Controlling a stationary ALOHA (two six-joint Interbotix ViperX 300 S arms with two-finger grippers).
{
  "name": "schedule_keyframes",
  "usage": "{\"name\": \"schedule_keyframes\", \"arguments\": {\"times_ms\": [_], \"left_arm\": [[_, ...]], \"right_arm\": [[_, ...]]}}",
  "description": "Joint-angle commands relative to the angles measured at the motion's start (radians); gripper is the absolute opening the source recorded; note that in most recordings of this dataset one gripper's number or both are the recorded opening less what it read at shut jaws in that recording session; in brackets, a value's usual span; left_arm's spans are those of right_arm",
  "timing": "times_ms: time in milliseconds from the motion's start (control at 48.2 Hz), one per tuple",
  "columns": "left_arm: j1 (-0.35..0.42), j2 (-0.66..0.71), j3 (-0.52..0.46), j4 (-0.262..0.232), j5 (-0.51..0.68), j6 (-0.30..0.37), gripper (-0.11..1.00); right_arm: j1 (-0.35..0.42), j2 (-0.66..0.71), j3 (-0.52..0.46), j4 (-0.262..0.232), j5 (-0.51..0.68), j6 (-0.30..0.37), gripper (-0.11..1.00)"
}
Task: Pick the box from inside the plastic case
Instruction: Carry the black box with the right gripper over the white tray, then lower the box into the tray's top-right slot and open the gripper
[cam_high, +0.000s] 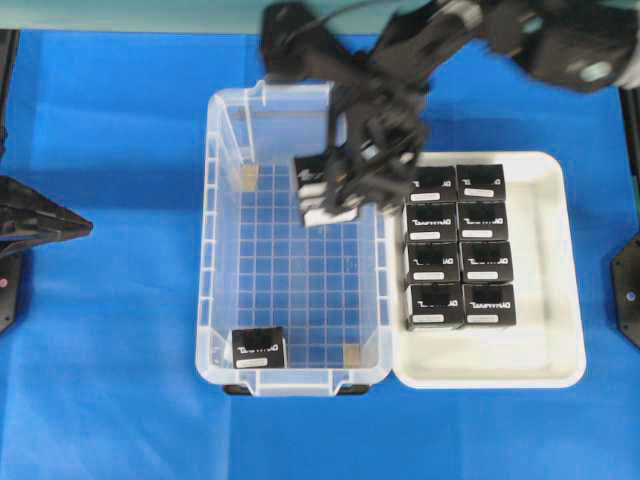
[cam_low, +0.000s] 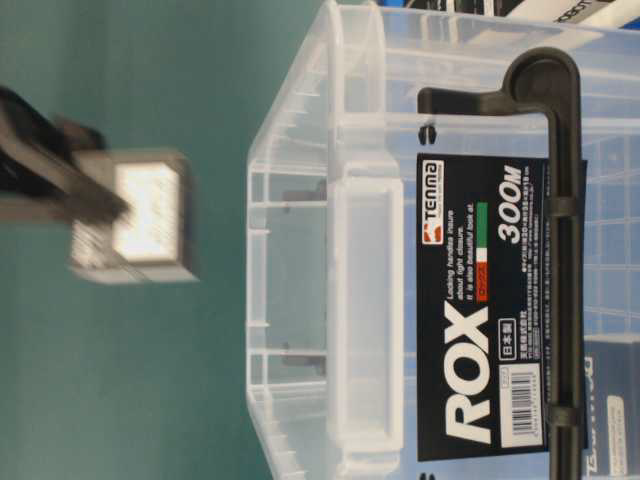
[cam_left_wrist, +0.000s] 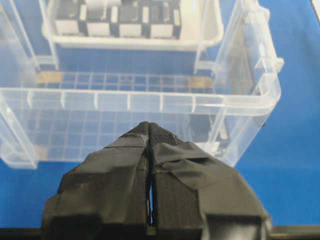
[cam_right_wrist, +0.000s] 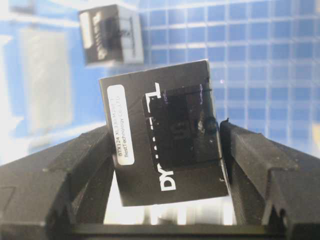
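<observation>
Progress: we see the right hand (cam_right_wrist: 165, 150) clamped on a box (cam_right_wrist: 167, 145), raised over the plastic case (cam_high: 215, 250) | left hand (cam_left_wrist: 150, 150) closed, empty | remaining: one box (cam_high: 259, 348) at the case's lower left.

Left fingers (cam_left_wrist: 150, 150) together, right fingers (cam_right_wrist: 250, 150) clamped.

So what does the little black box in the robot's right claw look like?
The small black cuboid box looks like matte cardboard, with white lettering and a white label strip along one edge. It sits slightly tilted, pinched on two sides between the right gripper and its black fingers. It hangs above the grid floor of the large clear plastic case, touching nothing else.
</observation>
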Motion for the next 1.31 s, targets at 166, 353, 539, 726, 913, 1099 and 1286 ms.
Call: {"name": "schedule_keyframes", "arguments": {"times_ms": [166, 353, 539, 726, 913, 1099, 1286], "left_arm": [[0.002, -0.002, -0.026, 0.002, 0.008, -0.002, -0.04], [0.002, -0.006, -0.026, 0.0, 0.008, -0.002, -0.04], [0.002, -0.006, -0.026, 0.002, 0.009, -0.002, -0.04], [0.002, -0.005, -0.026, 0.002, 0.009, -0.002, -0.04], [0.002, -0.003, -0.023, 0.002, 0.009, -0.003, -0.04], [0.002, -0.002, -0.023, 0.0, 0.009, -0.003, -0.04], [0.002, 0.0, -0.023, 0.002, 0.009, -0.003, -0.04]], "right_arm": [[-0.055, -0.153, 0.1, -0.009, 0.077, 0.015, 0.67], [-0.104, -0.235, 0.262, -0.061, 0.057, -0.003, 0.67], [-0.107, -0.265, 0.408, -0.169, 0.005, -0.08, 0.67], [-0.112, -0.261, 0.549, -0.209, -0.147, -0.161, 0.67], [-0.129, -0.259, 0.693, -0.21, -0.344, -0.193, 0.67], [-0.13, -0.256, 0.788, -0.21, -0.46, -0.196, 0.67], [-0.13, -0.256, 0.819, -0.21, -0.568, -0.19, 0.65]]}}
